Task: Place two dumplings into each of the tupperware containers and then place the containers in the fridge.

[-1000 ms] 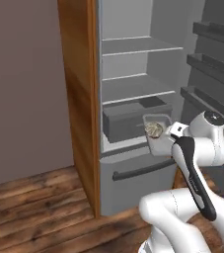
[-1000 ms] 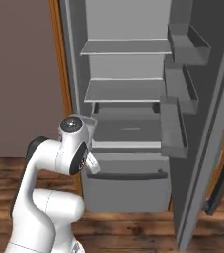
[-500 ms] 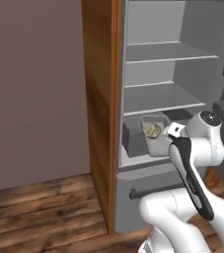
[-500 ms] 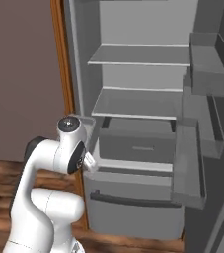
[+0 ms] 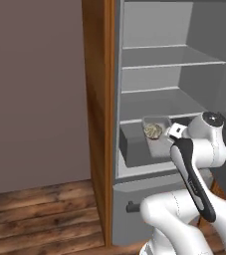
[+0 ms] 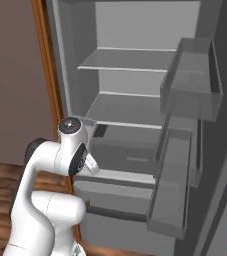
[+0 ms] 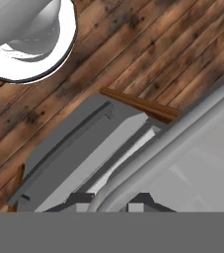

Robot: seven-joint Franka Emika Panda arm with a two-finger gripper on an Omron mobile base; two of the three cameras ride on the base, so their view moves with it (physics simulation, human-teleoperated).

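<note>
In the left base view my gripper (image 5: pixel 168 131) is shut on the rim of a see-through tupperware container (image 5: pixel 157 122). It holds the container level in front of the fridge (image 5: pixel 169 62), at the height of the lowest shelf. Tan dumplings (image 5: pixel 153 130) lie inside it; I cannot tell them apart well enough to count. From the right base view the container (image 6: pixel 89 121) shows as a pale rim beside the arm's wrist, at the left edge of the open fridge (image 6: pixel 130 60). The hand view looks down: the container's rim (image 7: pixel 182 128) runs between the fingertips of the gripper (image 7: pixel 111 200).
The fridge door stands open on the right, with deep bins (image 6: pixel 190 75) jutting toward the arm. A dark bin (image 5: pixel 134 144) sits under the lowest shelf, above the closed grey drawer (image 5: pixel 134 196). A wood panel (image 5: pixel 97 99) flanks the fridge on the left, over a wood floor (image 5: pixel 35 214).
Both base views have shifted and the fridge looks larger and nearer, so the base has driven toward it. The arm keeps its pose with the container in the gripper.
</note>
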